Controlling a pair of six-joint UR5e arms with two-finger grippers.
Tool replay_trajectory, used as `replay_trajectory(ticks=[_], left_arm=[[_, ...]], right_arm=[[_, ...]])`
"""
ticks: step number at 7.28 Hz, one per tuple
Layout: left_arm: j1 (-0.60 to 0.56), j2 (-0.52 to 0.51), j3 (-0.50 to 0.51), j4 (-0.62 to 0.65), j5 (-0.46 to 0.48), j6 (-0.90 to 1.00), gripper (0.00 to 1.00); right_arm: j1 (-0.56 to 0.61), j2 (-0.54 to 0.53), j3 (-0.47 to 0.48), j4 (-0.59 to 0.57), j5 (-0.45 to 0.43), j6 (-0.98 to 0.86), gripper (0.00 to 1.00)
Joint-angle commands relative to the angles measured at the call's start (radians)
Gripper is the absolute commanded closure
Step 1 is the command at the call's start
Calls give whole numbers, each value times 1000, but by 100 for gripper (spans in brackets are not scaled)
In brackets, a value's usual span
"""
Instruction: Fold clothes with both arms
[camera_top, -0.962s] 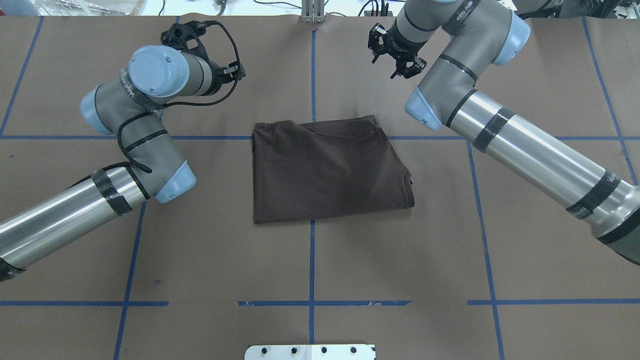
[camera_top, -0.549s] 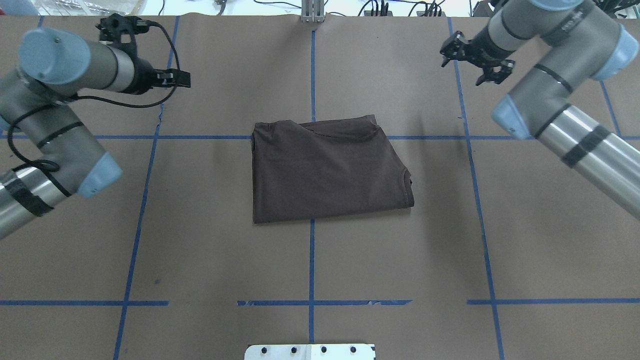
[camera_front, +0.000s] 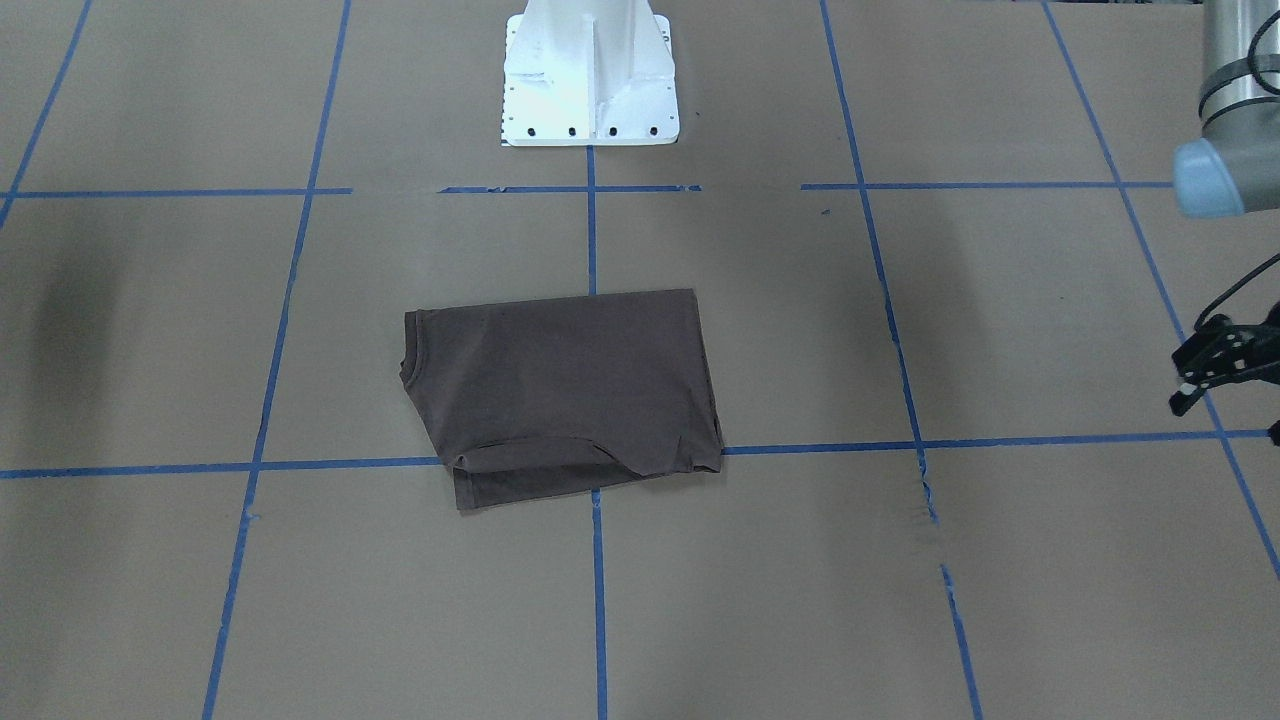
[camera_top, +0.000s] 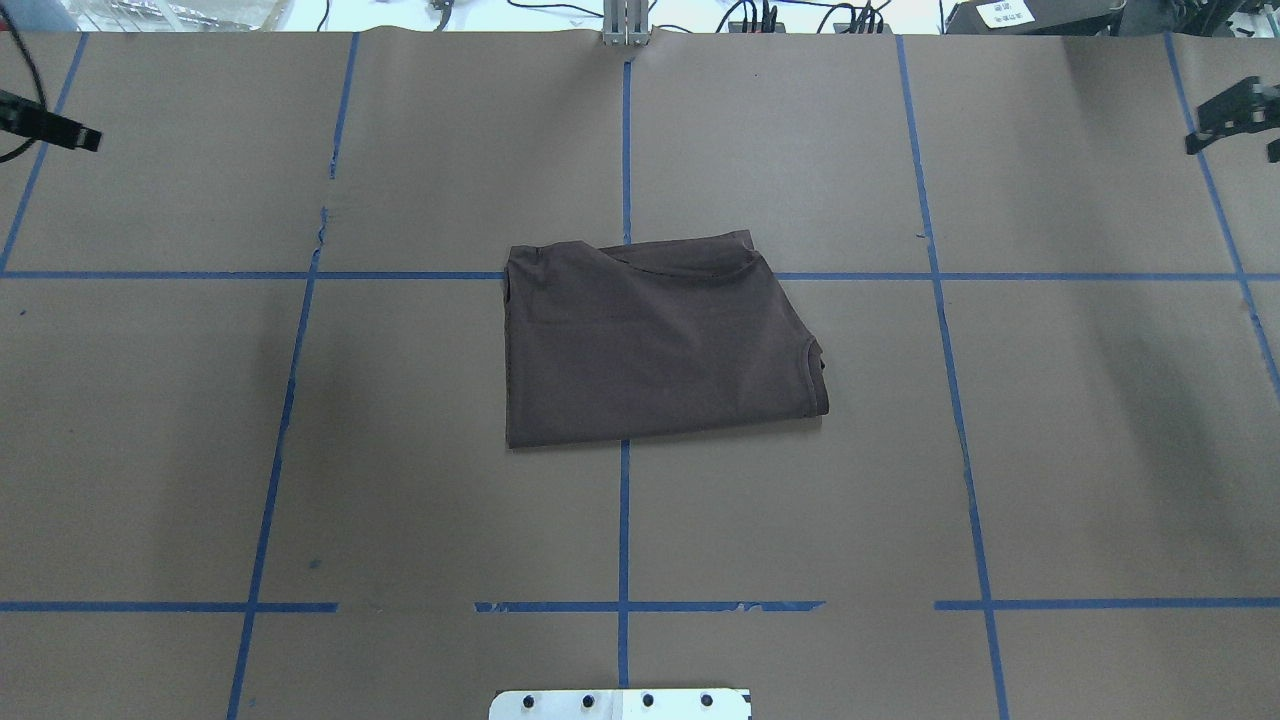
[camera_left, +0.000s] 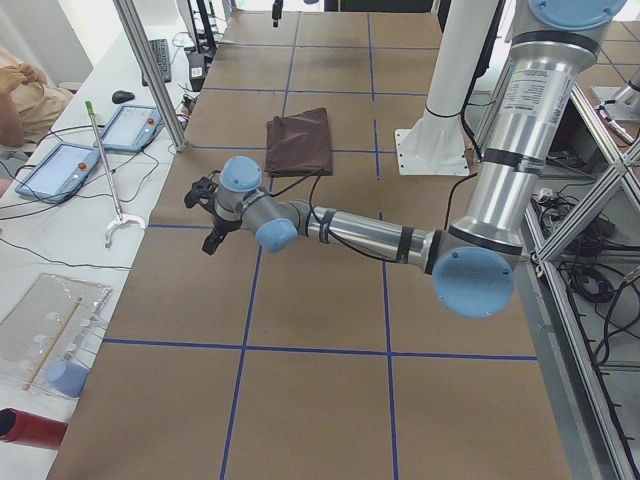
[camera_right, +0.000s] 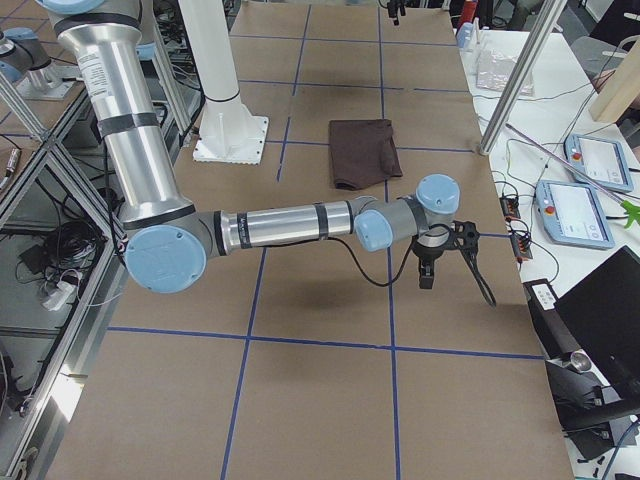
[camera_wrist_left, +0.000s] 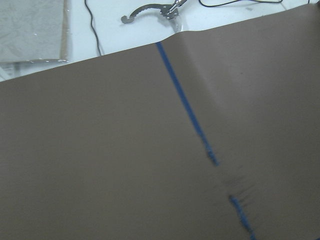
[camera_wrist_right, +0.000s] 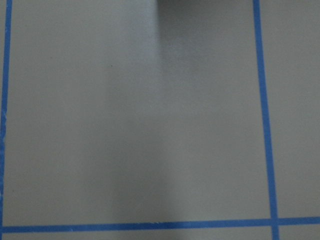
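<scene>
- The brown paper-covered table (camera_top: 400, 480), gridded with blue tape lines (camera_top: 624, 520), lies open on every side of the cloth in the overhead view.
- My left arm (camera_left: 500, 130) and my right arm (camera_right: 130, 140) each stretch out raised toward opposite table ends.
- The dark brown T-shirt (camera_top: 650, 340) lies folded at centre frame, touching neither arm.
- My left gripper (camera_left: 203, 220) and my right gripper (camera_right: 428, 268) hang near the table's far edge, holding nothing; their jaws stand wide open.

Holds left gripper (camera_front: 1220, 385) and right gripper (camera_top: 1238, 115) well apart from the shirt (camera_top: 650, 340), on opposite sides. Jaws stand wide open.
</scene>
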Motion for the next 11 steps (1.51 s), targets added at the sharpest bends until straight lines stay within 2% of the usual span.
replay_trajectory(ticks=[1,2,3,4,5,7,9,11], left_arm=[[-121,91,-12,171,-171,129,0],[-137,116,0,198,-170,151,0],[-147,162,-29,294,-149,154,0],[-225,226,-87,309,-136,166,0],[-233,245,-131,319,-97,220,0],[-240,245,-166,336,-57,274,0],[-241,250,-169,379,-58,272,0],[-234,266,-254,476,-56,274,0]], right_arm=[[52,-126,196,-237,26,-156,0],[49,-193,233,-253,12,-203,0],[48,-211,247,-252,-1,-204,0],[48,-235,249,-246,3,-204,0],[45,-237,249,-246,5,-199,0],[35,-237,243,-246,0,-204,0],[31,-246,241,-244,2,-207,0],[26,-248,241,-244,0,-205,0]])
